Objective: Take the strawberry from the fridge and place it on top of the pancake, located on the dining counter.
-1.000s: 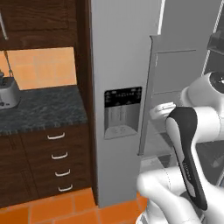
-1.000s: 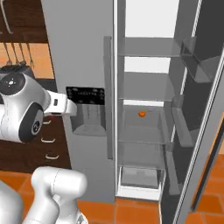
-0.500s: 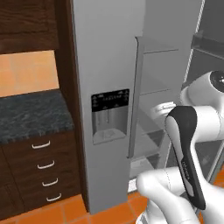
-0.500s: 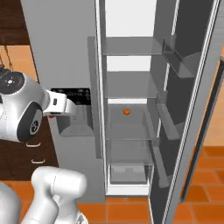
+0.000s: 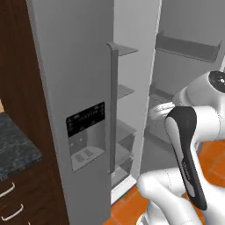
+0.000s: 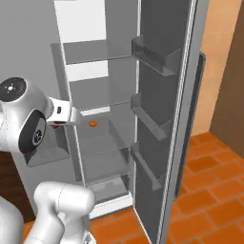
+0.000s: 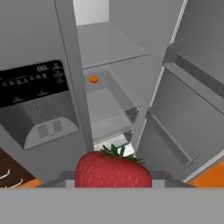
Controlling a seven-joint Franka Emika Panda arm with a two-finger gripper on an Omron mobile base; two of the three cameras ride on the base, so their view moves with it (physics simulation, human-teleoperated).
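Writing: the black dispenser panel [image 5: 85, 120] on the fridge [image 5: 70, 66] carries rows of pale marks and small icons; in the hand view a figure at its top looks like digits, too blurred to read. No brand name can be made out.
Arm pose: the white arm [image 5: 189, 145] rises from the base, folds at a dark-sleeved elbow and reaches forward toward the fridge front, its wrist level at about the height of the dispenser.
Gripper: in the right base view the gripper [image 6: 56, 126] sits just left of the edge of the open compartment, a red spot showing under the wrist. The fingers themselves cannot be made out.
Grip: the jaws stand partly closed, with the strawberry [image 7: 113, 168] between them, held right in front of the hand camera.
Strawberry: red, green leaves pointing up in the hand view, outside the fridge, in front of the open compartment and clear of the shelves.
Fridge: right-hand door [image 6: 167, 95] swung wide open, its grey door bins facing the compartment; clear shelves inside.
Other item: a small orange fruit [image 6: 93, 124] lies on a middle shelf [image 6: 97, 131], well behind the strawberry.
Floor: orange tiles [image 6: 205, 190] beneath the open door.
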